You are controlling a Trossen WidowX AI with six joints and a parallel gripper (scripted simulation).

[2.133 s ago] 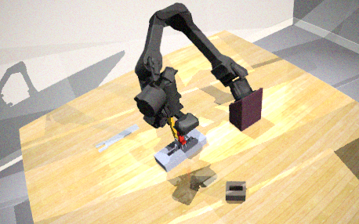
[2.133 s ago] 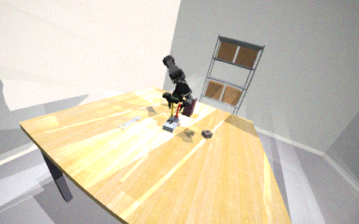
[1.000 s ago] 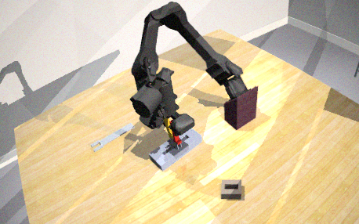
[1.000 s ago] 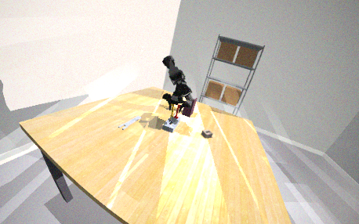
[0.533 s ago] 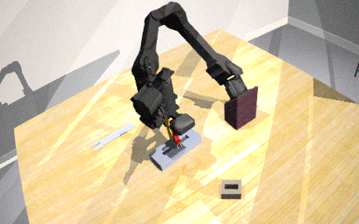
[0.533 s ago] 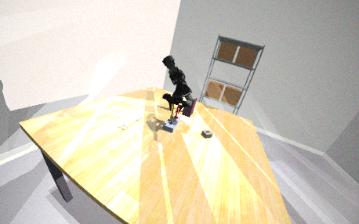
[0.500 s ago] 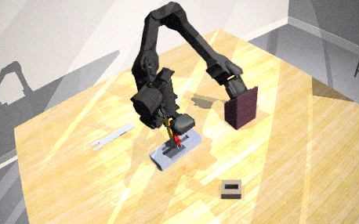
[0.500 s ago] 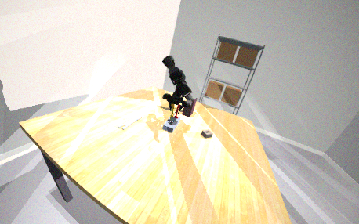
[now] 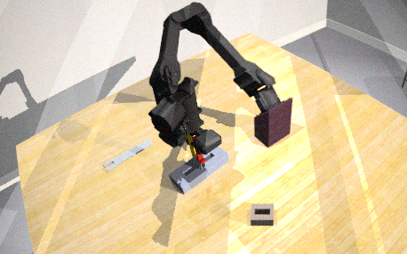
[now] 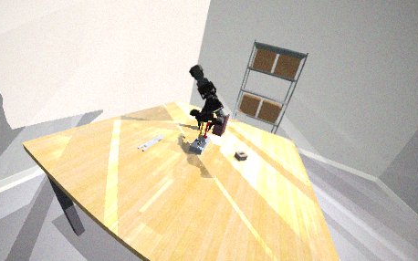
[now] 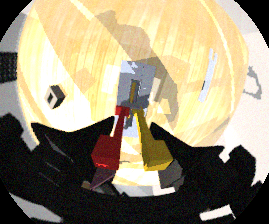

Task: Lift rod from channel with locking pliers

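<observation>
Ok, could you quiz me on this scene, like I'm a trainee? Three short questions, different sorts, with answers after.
1. True or false: the locking pliers have one red handle and one yellow handle.
2. Multiple choice: where are the pliers' jaws?
A) at the gray channel block
B) at the small block with a dark slot
C) on the flat pale strip
3. Fill in the blank: the tall box-shaped thing beside the arm is dark ____.

Key: 1. True. 2. A, at the gray channel block. 3. Purple (maroon also counts).
</observation>
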